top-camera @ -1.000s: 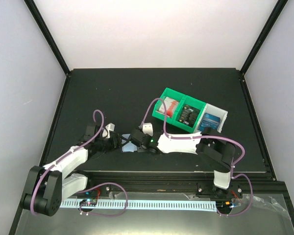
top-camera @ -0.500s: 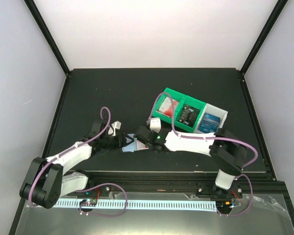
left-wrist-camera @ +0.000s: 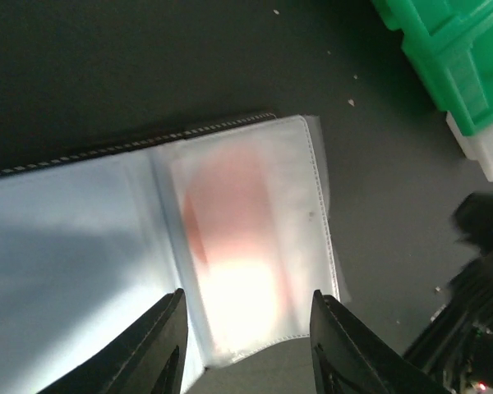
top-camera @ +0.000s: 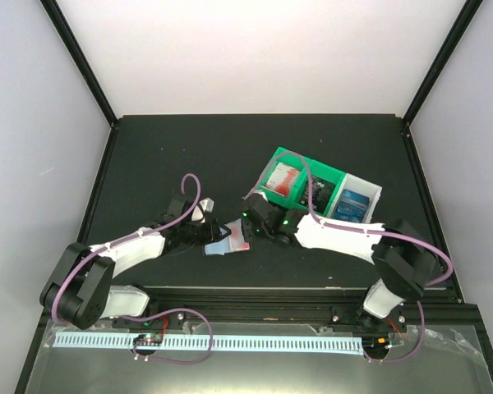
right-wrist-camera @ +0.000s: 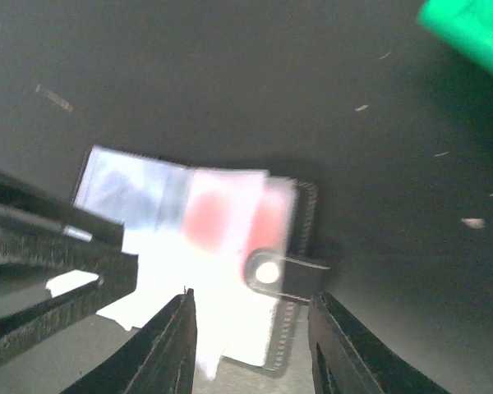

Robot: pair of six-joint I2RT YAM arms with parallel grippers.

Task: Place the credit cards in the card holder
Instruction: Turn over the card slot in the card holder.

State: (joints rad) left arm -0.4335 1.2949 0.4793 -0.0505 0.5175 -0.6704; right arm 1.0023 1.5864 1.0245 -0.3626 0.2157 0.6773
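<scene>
Top external view shows you the card holder (top-camera: 228,245) lying open on the table (top-camera: 172,156), between the left gripper (top-camera: 212,235) and the right gripper (top-camera: 246,230). Both grippers have their fingers apart and grip nothing. The left one straddles the free edge of a clear sleeve (left-wrist-camera: 312,205), and the right one hangs over the snap tab (right-wrist-camera: 269,272).

Expect the holder to be light and floppy, with thin, slippery sleeves that buckle easily. You would do better to pin the black cover than to pinch the plastic. The cards look stiff but thin and lie flat, so take them by a short edge.

Count one holder with one red-and-white card (left-wrist-camera: 234,246) already in a sleeve. There are two bins: a green bin (top-camera: 289,153) with two compartments and a white bin (top-camera: 376,193) with one. Red-and-white cards (top-camera: 286,179) fill the left green compartment and blue cards (top-camera: 353,203) the white bin. You cannot tell how many are in each stack.
</scene>
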